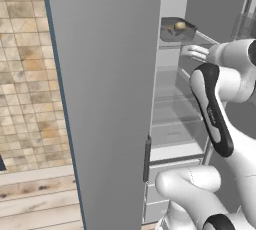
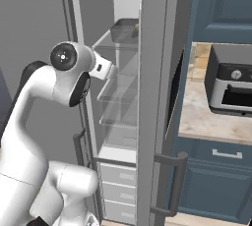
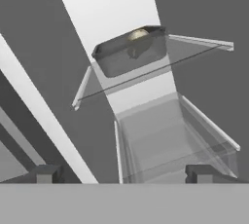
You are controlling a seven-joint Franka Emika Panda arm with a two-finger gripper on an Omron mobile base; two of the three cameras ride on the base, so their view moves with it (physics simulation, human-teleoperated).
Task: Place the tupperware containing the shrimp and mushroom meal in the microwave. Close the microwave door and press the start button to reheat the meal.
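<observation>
Gripper (image 3: 121,173) is spread wide with nothing between its tips, pointing into the open fridge (image 2: 123,4) from a bit below the top shelf, so basically the task is barely started. Biggest thing around is the fridge door (image 1: 105,99), swung open and blocking a lot of the left base view. Inside there's a stack of clear glass shelves, and the top shelf (image 3: 194,47) is where the tupperware (image 3: 130,52) sits, toward the shelf's left side as the hand camera sees it, toward the back with a strip of bare shelf in front of it. You can make out a tan lump of the shrimp and mushroom meal (image 3: 138,35) inside it; the shrimp I can't really pick out. Off to the right on the table (image 2: 206,122) there's a small grey countertop oven (image 2: 229,85), which isn't the target. Still left, as far as I can judge: grab the tub, carry it to the microwave, set it inside, shut the door, hit start.
</observation>
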